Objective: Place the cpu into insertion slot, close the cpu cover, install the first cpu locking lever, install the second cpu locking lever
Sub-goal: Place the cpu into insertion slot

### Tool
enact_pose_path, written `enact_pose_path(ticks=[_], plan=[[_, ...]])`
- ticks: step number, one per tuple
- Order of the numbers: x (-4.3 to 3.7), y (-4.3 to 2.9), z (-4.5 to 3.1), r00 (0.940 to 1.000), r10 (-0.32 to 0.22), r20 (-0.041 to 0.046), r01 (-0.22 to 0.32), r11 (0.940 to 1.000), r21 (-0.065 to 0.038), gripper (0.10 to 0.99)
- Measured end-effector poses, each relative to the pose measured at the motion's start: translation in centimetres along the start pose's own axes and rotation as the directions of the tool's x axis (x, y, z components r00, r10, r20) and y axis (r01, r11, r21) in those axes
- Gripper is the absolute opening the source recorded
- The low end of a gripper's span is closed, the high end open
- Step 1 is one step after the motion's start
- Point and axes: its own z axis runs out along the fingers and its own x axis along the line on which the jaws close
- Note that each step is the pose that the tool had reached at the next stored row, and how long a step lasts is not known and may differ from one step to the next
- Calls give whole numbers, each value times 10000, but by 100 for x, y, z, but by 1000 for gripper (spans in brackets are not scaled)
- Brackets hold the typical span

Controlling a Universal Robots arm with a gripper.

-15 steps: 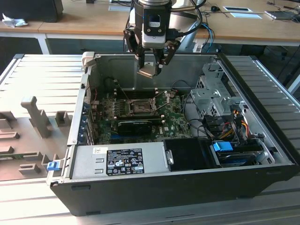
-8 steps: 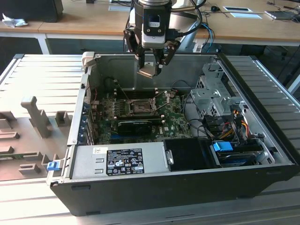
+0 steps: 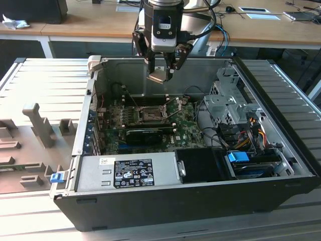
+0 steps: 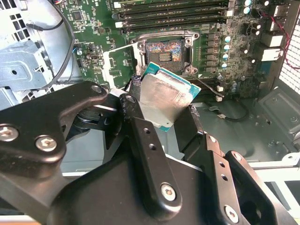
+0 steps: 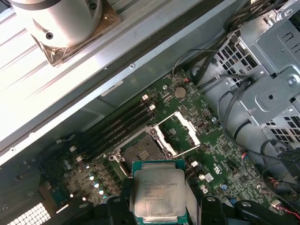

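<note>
One gripper (image 3: 161, 74) at work: hangs well above the insertion slot (image 3: 149, 115), jaws closed onto two opposite edges of the cpu (image 3: 159, 76), keeping the chip clear of the socket, not touching it. Toward the exterior view's left of the insertion slot, shows green board (image 3: 113, 118) with small components. At the insertion slot itself, lies bare, brownish pin field uncovered in the second wrist view. Just beside the insertion slot on the exterior view's right, stands open the cpu cover (image 5: 190, 127), lifted off the silver rim. Farther to that side of the insertion slot, sits a grey drive cage (image 3: 225, 100) trailing cables.
</note>
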Motion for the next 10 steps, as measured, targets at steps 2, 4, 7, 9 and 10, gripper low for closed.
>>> enact_pose_path(ticks=[2, 4, 7, 9, 10], plan=[[0, 0, 0, 10000, 16, 2, -16, 10000, 0, 529], [0, 0, 1, 10000, 37, 4, -37, 10000, -1, 529], [0, 0, 1, 10000, 64, 6, -64, 10000, -1, 529], [0, 0, 2, 10000, 82, 8, -82, 10000, -2, 529], [0, 0, 2, 10000, 88, 8, -88, 10000, -2, 529]])
